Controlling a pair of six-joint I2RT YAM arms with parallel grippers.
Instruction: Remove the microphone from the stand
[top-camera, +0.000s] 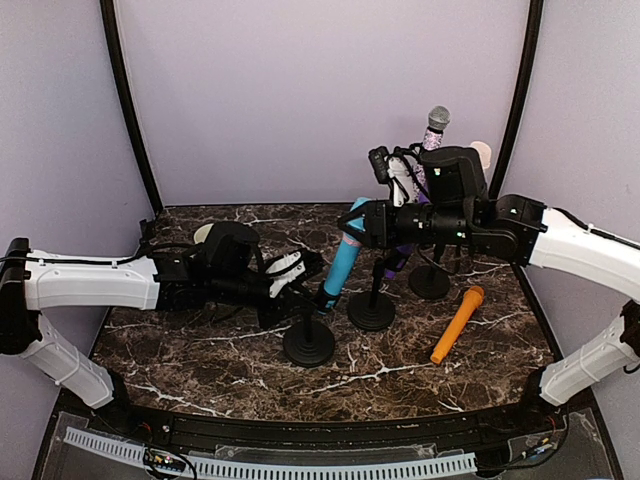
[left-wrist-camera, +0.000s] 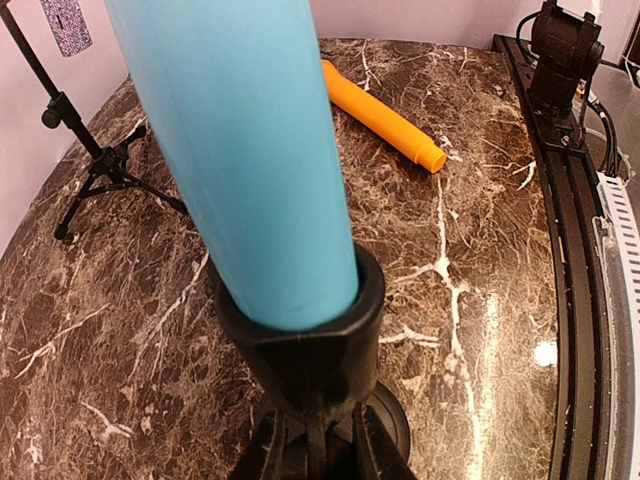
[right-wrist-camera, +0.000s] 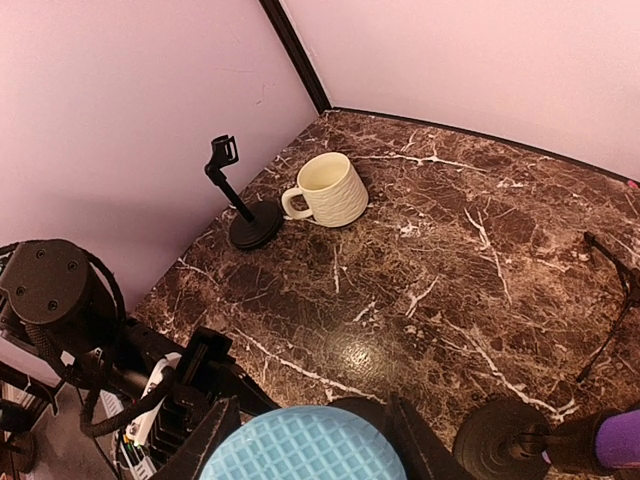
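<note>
Nearest the arms, the stand (top-camera: 308, 340) sits on its round base on the marble table (top-camera: 200, 360). The left gripper (top-camera: 292, 277) has its fingers closed on the stem, and the blue microphone (top-camera: 343, 262) leans up from the clip, seated in it. The right gripper (top-camera: 358, 225) is clamped on the mesh head of the blue microphone. An orange microphone (top-camera: 457, 325) lies to the right, a second stand (top-camera: 371, 311) with a purple microphone (top-camera: 393, 263) crowds just behind, and farther back are a tripod stand (top-camera: 430, 280) with a glittery microphone (top-camera: 437, 121) and a mug (right-wrist-camera: 330, 188).
</note>
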